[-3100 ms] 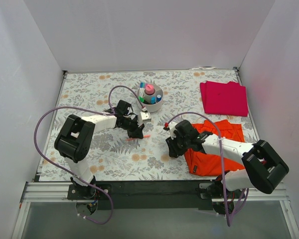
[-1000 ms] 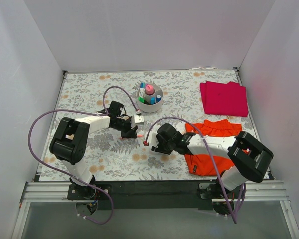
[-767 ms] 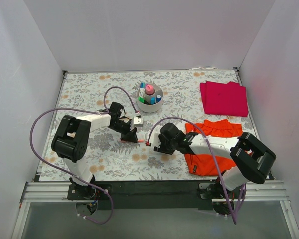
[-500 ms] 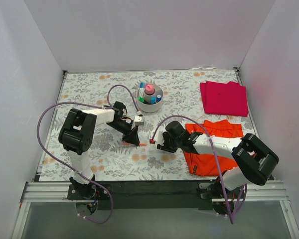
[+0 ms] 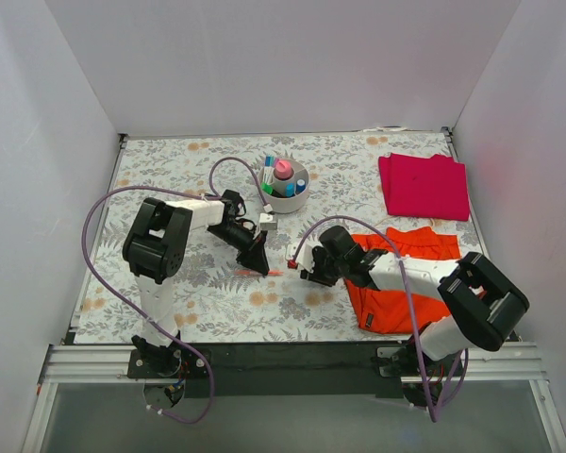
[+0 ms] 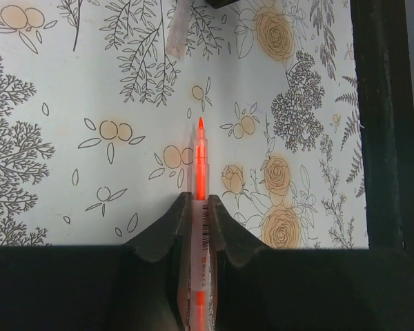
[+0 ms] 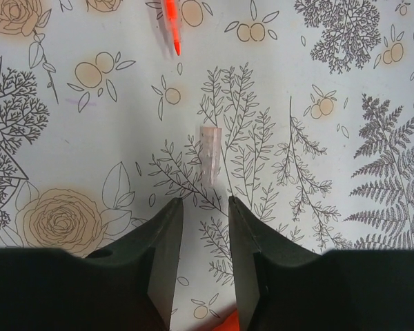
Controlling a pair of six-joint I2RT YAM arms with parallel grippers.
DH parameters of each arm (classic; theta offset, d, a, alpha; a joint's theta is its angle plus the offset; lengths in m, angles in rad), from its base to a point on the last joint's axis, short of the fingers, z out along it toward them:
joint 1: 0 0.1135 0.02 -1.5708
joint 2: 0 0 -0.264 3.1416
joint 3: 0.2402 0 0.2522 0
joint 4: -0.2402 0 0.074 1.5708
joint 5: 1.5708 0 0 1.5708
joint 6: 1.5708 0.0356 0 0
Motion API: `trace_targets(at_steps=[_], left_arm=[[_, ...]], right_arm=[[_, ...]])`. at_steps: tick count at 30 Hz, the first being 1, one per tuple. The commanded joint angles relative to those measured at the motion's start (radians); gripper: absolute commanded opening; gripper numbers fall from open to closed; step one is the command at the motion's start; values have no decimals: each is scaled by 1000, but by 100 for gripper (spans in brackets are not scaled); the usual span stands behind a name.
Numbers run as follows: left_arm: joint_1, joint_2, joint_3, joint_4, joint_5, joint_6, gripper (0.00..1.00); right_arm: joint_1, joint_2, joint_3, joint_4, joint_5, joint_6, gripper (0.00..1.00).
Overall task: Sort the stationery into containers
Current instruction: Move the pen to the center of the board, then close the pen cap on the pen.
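Note:
My left gripper [image 5: 260, 259] is shut on the orange-pink pen [image 6: 201, 162]. The pen's white barrel sits between the fingers and its orange tip points forward, low over the floral mat. The tip also shows in the top view [image 5: 275, 272]. My right gripper [image 5: 307, 271] is open and empty just right of it. In the right wrist view a small translucent pen cap [image 7: 212, 155] lies on the mat just beyond its fingertips [image 7: 168, 214], with the pen tip [image 7: 171, 24] further on. The off-white divided bowl [image 5: 285, 203] stands at the back with a pink-capped bottle [image 5: 283, 170] and markers in it.
A folded orange cloth [image 5: 410, 283] lies under my right arm. A folded magenta cloth [image 5: 424, 186] lies at the back right. White walls close in the left, back and right sides. The black front edge of the table [image 6: 383, 124] shows in the left wrist view.
My left gripper has turned a little with the pen in it, but has barely shifted. My right gripper has moved forward and a little to the left and stays open.

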Motion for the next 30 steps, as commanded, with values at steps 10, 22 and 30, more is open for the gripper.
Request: trace_targets(at_steps=[10, 22, 30], left_arm=[[-7, -10, -4, 148, -139, -84, 0], [-5, -9, 21, 148, -165, -109, 0], [-1, -24, 16, 131, -164, -104, 0]], right_arm=[[-47, 92, 89, -129, -162, -78, 38], [-50, 211, 207, -242, -215, -101, 32], [-55, 256, 233, -365, -252, -109, 30]])
